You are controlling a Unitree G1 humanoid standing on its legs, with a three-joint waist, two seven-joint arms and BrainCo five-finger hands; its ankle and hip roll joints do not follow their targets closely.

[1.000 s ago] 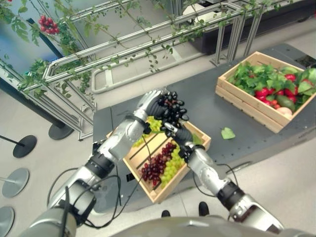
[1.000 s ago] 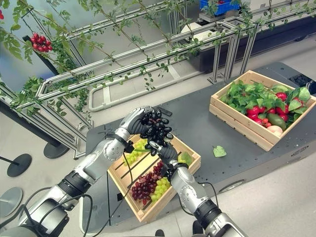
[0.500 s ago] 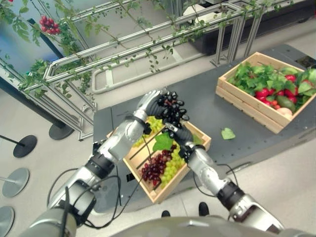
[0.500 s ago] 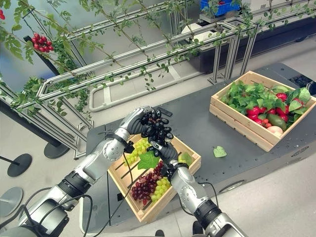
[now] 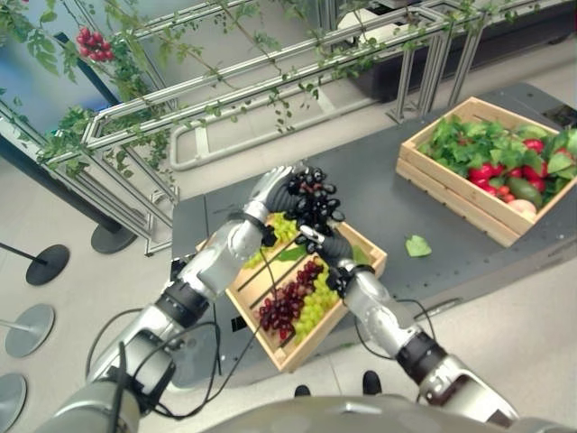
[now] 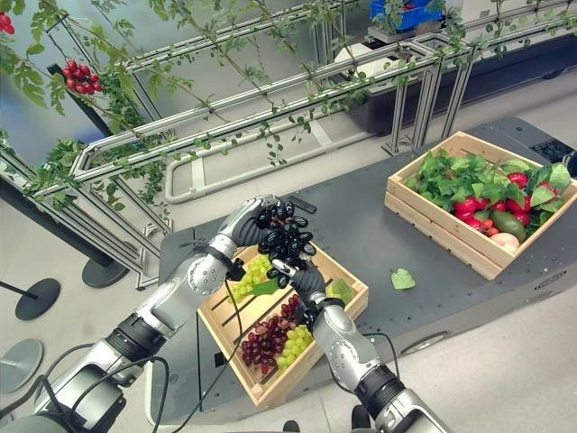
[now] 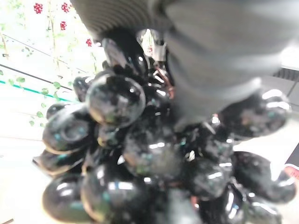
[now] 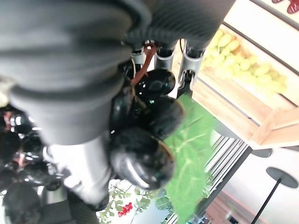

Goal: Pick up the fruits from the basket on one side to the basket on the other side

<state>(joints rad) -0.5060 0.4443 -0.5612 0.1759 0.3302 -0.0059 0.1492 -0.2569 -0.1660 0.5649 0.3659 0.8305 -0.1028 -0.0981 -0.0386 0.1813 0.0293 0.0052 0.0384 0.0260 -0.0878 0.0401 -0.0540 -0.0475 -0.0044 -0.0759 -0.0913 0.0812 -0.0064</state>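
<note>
Right now both hands meet above the near crate (image 5: pixel 287 347), and between them hangs a bunch of black grapes (image 5: pixel 313 198), lifted clear of the wood. The left hand (image 5: pixel 273 188) comes in from the far-left side of the bunch, its silver fingers curved round the dark berries; its wrist view shows glossy black grapes pressed right up against the hand. The right hand (image 5: pixel 326 245) reaches up from underneath, fingers curled onto the lower end of the bunch, and its own wrist view has berries tucked tight against the fingers with a green leaf (image 8: pixel 189 154) hanging just beside them.

Down in the near crate, a wooden box sitting at an angle on the dark grey bench (image 5: pixel 388 203), there is a bunch of red grapes (image 5: pixel 284 302) lying beside green grapes (image 5: pixel 314 305), and more green grapes (image 5: pixel 281 227) at the far end, below the left wrist. The leaf by the right hand hangs above the crate.

Well apart, on the robot's right, the second crate (image 5: pixel 451 189) sits on the same bench, packed with leafy greens (image 5: pixel 473 140) and red fruit (image 5: pixel 482 170). A single loose leaf (image 5: pixel 416 244) lies flat on the bench between the two crates. Behind the bench runs a metal rail frame (image 5: pixel 225 81) strung with vines and a cluster of red berries (image 5: pixel 93 43).
</note>
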